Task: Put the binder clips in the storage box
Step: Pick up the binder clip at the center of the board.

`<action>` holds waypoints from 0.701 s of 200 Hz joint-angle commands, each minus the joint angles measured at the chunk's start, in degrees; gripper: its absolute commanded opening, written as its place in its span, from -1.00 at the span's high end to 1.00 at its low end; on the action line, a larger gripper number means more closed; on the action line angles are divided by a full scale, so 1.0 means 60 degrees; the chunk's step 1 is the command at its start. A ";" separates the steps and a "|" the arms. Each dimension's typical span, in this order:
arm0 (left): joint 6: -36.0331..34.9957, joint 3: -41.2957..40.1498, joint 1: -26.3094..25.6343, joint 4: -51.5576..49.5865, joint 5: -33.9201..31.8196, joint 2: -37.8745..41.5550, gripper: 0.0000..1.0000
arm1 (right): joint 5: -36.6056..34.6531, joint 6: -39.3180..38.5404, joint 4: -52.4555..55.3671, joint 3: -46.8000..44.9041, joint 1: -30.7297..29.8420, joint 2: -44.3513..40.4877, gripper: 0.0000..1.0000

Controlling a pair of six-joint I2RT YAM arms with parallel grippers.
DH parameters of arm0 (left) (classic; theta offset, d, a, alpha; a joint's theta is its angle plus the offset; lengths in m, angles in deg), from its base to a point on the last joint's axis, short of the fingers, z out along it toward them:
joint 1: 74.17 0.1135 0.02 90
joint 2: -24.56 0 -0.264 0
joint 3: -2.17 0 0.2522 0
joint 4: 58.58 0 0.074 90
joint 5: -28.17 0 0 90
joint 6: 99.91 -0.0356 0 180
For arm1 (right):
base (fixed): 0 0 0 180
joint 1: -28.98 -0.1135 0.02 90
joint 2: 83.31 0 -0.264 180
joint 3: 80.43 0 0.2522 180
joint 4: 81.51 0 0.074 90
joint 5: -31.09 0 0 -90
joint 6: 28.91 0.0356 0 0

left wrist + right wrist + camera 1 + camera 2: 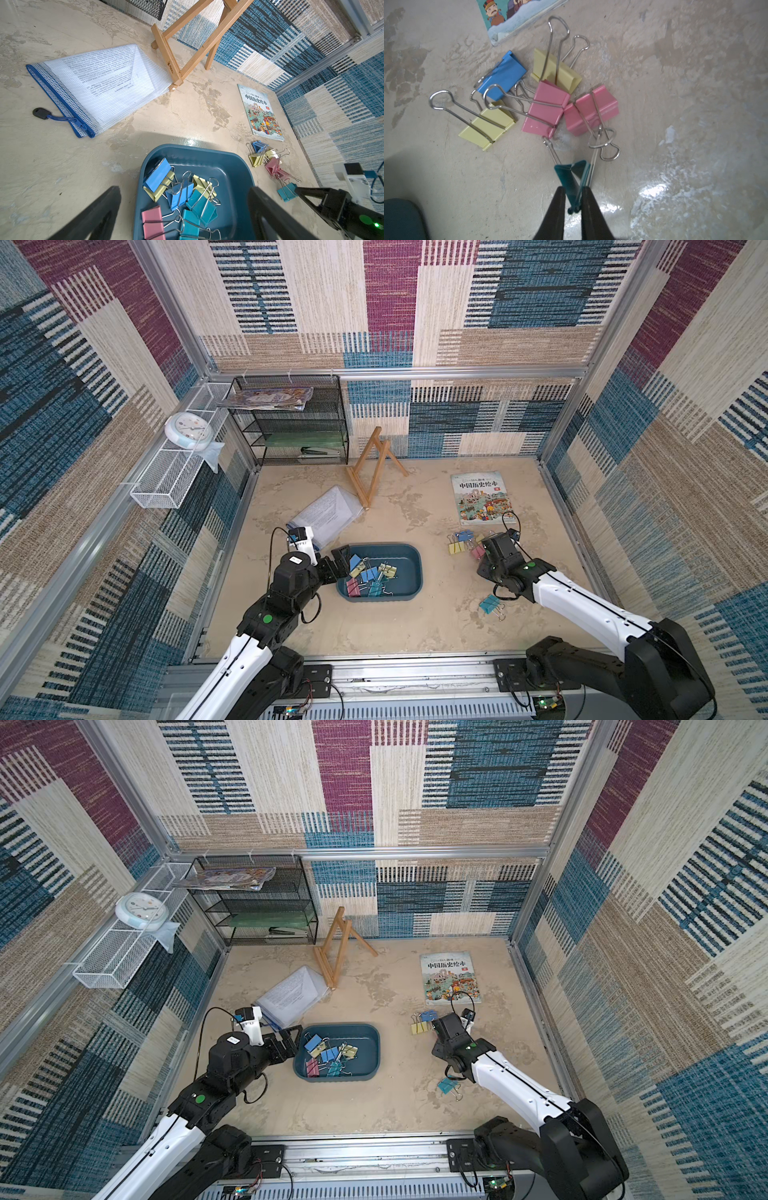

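Tabletop: pick-up step
Our right gripper [573, 192] clamps teal clip [568, 176]; left gripper [184, 188] gapes empty; next: lift into storage box [233, 166]

In both top views the right arm [505, 558] hides its jaws and the held teal clip [574, 180]. The right wrist view crops the book [512, 14] and box [400, 218].

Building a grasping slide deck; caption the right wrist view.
Right gripper closed on a teal binder clip, with five loose clips in pink, yellow and blue on the table beyond.
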 commanded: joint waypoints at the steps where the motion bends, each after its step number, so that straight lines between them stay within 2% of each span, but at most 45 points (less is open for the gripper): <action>1: 0.0046 -0.0015 0.0007 0.0144 0.0063 -0.0036 -0.99 | -0.0086 -0.0069 -0.0033 -0.0053 -0.0011 -0.0068 0.74; 34: 0.0090 -0.0009 0.0008 0.0165 0.0112 -0.0081 -0.98 | 0.0184 -0.0127 0.0048 0.0082 -0.0002 -0.0130 0.88; 71: 0.0097 0.0018 0.0016 0.0164 0.0098 -0.0069 -0.98 | 0.0774 -0.0405 0.0402 0.0631 -0.0010 -0.0309 0.93; 140: 0.0149 0.0009 0.0008 0.0267 0.0113 -0.0113 -0.98 | 0.2539 0.0463 0.0050 0.1390 -0.0223 -0.1668 0.95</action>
